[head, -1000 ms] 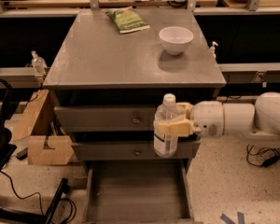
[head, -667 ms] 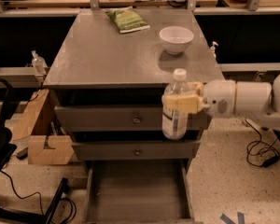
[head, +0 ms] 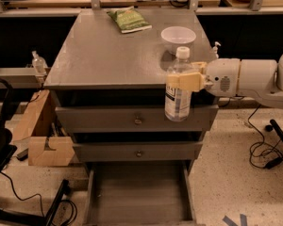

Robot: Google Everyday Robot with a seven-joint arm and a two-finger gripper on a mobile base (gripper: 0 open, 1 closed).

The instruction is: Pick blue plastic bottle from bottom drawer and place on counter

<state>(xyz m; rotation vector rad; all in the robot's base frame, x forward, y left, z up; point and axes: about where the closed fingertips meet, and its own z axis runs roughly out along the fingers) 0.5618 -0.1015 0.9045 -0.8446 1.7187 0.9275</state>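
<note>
The blue plastic bottle is a clear bottle with a white cap and a pale label band. It hangs upright in the air in front of the counter's front right edge. My gripper comes in from the right and is shut on the bottle's middle with its tan fingers. The bottle's base is level with the top drawer's front, and its cap rises above the counter's surface. The bottom drawer is pulled out below, and its plain floor shows nothing on it.
A white bowl stands at the counter's back right, just behind the bottle. A green snack bag lies at the back middle. Two upper drawers with round knobs are shut. A cardboard box sits left of the cabinet. Cables lie on the floor at the right.
My gripper has lifted the bottle from in front of the middle drawer up to the level of the counter's edge, and shifted slightly right.
</note>
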